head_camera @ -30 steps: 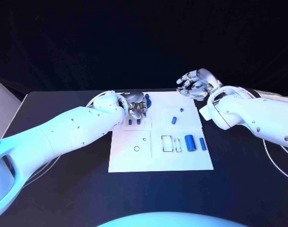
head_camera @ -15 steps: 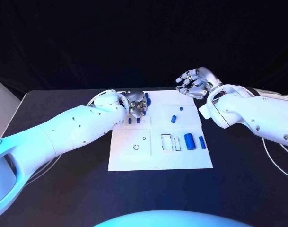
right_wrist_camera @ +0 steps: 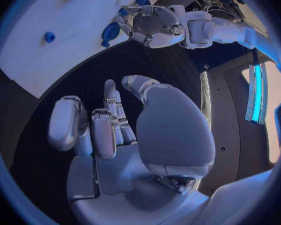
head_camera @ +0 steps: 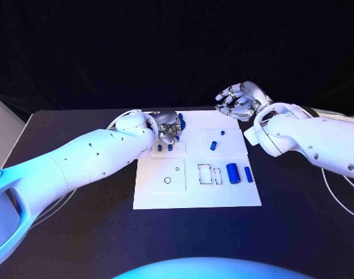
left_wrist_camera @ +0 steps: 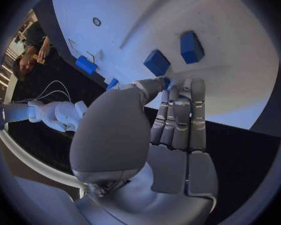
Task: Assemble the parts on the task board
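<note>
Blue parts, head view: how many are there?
8 blue parts: two at the left hand, two beside it, two mid-board, two near the right edge. The hand may hide more.

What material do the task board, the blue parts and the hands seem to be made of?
The task board looks like matte white plastic or painted sheet: flat, with no glare. The blue parts look like smooth plastic, evenly coloured. The left hand and right hand look like metal or metallised plastic, given their silver sheen.
</note>
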Available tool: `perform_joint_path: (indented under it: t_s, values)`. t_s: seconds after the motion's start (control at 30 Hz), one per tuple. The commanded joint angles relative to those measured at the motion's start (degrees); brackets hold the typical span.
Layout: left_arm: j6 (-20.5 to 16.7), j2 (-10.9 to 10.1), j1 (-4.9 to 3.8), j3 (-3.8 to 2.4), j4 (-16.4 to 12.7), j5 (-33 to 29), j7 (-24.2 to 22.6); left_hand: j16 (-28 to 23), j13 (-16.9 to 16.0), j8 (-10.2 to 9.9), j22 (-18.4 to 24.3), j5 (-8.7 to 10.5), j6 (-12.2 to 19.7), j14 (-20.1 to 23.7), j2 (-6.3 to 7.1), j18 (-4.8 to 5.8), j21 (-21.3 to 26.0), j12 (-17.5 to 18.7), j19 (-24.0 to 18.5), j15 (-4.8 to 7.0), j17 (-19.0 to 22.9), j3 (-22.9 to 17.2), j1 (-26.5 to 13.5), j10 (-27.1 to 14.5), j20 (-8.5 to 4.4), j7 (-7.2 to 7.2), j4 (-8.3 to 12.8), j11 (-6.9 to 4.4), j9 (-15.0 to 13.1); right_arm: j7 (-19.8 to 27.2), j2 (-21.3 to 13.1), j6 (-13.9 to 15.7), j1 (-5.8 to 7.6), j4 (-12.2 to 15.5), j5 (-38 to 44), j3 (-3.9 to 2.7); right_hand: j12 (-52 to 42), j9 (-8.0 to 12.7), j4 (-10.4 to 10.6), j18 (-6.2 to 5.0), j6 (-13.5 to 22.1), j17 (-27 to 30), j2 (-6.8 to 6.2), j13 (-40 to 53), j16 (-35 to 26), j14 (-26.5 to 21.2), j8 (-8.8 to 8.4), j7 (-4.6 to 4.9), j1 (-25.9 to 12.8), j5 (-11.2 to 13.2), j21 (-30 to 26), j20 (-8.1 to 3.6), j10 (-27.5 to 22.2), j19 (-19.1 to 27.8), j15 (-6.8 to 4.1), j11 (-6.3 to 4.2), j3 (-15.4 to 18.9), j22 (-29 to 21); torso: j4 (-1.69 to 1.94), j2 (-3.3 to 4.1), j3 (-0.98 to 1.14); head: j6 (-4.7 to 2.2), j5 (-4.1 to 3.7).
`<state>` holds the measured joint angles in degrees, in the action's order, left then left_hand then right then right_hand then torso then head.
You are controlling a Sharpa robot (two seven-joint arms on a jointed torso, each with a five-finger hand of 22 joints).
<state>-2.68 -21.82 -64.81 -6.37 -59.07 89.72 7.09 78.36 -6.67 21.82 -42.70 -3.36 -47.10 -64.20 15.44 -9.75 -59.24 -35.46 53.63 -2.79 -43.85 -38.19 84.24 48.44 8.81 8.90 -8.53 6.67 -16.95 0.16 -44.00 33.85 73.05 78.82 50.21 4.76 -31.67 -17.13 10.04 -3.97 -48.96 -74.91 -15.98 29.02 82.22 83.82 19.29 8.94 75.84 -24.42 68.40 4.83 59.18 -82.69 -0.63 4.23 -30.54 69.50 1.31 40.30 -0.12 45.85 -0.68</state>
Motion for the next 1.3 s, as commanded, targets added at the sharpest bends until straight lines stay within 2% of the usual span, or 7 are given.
perform_joint_path:
  t_s: [0.03, 0.2, 0.43, 0.73, 0.97, 1.3]
  values:
    - [1.17, 0.32, 0.08, 0.03, -0.02, -0.74, -0.25, 0.24, 0.14, -0.30, -0.07, 0.07, 0.42, 0.28, 0.11, -0.80, -0.29, 0.44, -0.43, -0.32, 0.31, -0.16, -0.26, -0.25, -0.12, 0.02, 0.26, 0.43, 0.07, 0.67, 0.06, 0.01, -0.02, 0.04, 0.12, -0.03, 0.31, -0.09, -0.26, -0.99, 0.14, -0.48, 0.09, -0.05, -0.24, 2.94, 0.18, 0.20, -0.62, -0.16, 0.04, 0.02, 0.45, -0.44, -0.04, -0.12, 0.00, 0.05, -0.08, 0.04, 0.03, 0.04, 0.06]
    - [1.44, 0.42, 0.14, 0.08, 0.12, -0.91, -0.35, 0.34, 0.32, -0.30, -0.16, 0.06, -0.35, 0.47, -0.28, -0.83, -0.38, 0.95, -0.55, -0.38, 0.66, -0.34, -0.11, 0.12, 0.01, 0.13, 0.43, 0.43, -0.11, 0.65, 0.08, -0.02, -0.02, 0.06, 0.12, -0.03, 0.31, -0.09, -0.26, -0.99, 0.14, -0.48, 0.09, -0.05, -0.24, 2.94, 0.18, 0.20, -0.62, -0.16, 0.04, 0.02, 0.45, -0.44, -0.04, -0.12, 0.00, 0.05, -0.07, 0.07, 0.00, 0.07, -0.06]
    - [1.25, 0.62, 0.25, 0.18, 0.41, -1.05, -0.55, 1.72, 0.49, 0.20, -1.79, 0.09, -3.95, -1.49, -1.79, -0.68, -2.11, 1.84, 0.42, 0.60, -1.19, -1.26, 0.82, 3.95, -0.55, 0.06, 1.65, -0.75, -0.91, 0.63, 0.13, -0.06, -0.02, 0.10, 0.14, -0.03, 0.48, -0.10, -0.33, -1.00, 0.10, -0.34, 0.11, -0.27, -0.33, 2.91, 0.21, 0.17, -0.70, -0.19, -0.02, 0.03, 0.61, -0.43, -0.04, -0.14, 0.01, 0.02, -0.01, 0.02, 0.01, 0.17, -0.18]
    - [0.93, 0.72, 0.32, 0.24, 0.82, -1.05, -0.23, 2.62, 0.64, 0.01, -4.27, 0.09, -6.52, -3.35, -3.13, -0.26, -4.34, 3.40, 2.01, 1.28, -2.69, -1.65, 1.19, 7.33, -1.17, -0.20, 2.90, -1.43, -1.54, 0.56, 0.17, -0.17, -0.02, 0.16, 0.21, -0.03, 0.54, -0.13, -0.36, -1.00, 0.02, -0.36, 0.15, -0.36, -0.32, 2.91, 0.26, 0.15, -0.72, -0.21, -0.04, 0.03, 0.70, -0.43, -0.05, -0.16, 0.00, 0.00, -0.04, -0.01, 0.03, 0.20, -0.28]
    - [-1.74, 0.60, 0.33, 0.26, 0.91, -1.85, -0.16, 3.67, 0.55, -0.80, -7.52, 0.04, -7.03, -6.18, -3.80, 0.39, -6.92, 4.49, 4.81, 1.42, -6.13, -2.17, 1.70, 8.60, -1.36, 0.05, 3.95, -1.38, -1.67, 0.48, 0.18, -0.20, -0.02, 0.16, 0.27, -0.03, 0.54, -0.13, -0.36, -1.00, 0.02, -0.36, 0.15, -0.36, -0.32, 2.91, 0.26, 0.15, -0.72, -0.21, -0.04, 0.03, 0.70, -0.43, -0.05, -0.16, 0.00, 0.00, 0.00, -0.06, -0.02, 0.05, -0.32]
    - [-5.52, -0.10, 0.62, 0.23, -0.20, -4.01, -1.83, 4.04, 0.55, -1.65, -9.06, -0.02, -7.33, -7.71, -3.74, 0.69, -8.25, 6.21, 6.17, 1.32, -7.53, -2.80, 1.45, 9.43, -1.28, 0.28, 4.44, -1.21, -1.74, 0.50, 0.18, -0.20, -0.02, 0.14, 0.31, -0.03, 0.54, -0.13, -0.36, -1.00, 0.02, -0.36, 0.15, -0.36, -0.32, 2.91, 0.26, 0.15, -0.72, -0.21, -0.04, 0.03, 0.70, -0.43, -0.05, -0.16, 0.00, 0.00, -0.02, -0.11, -0.07, -0.17, -0.31]
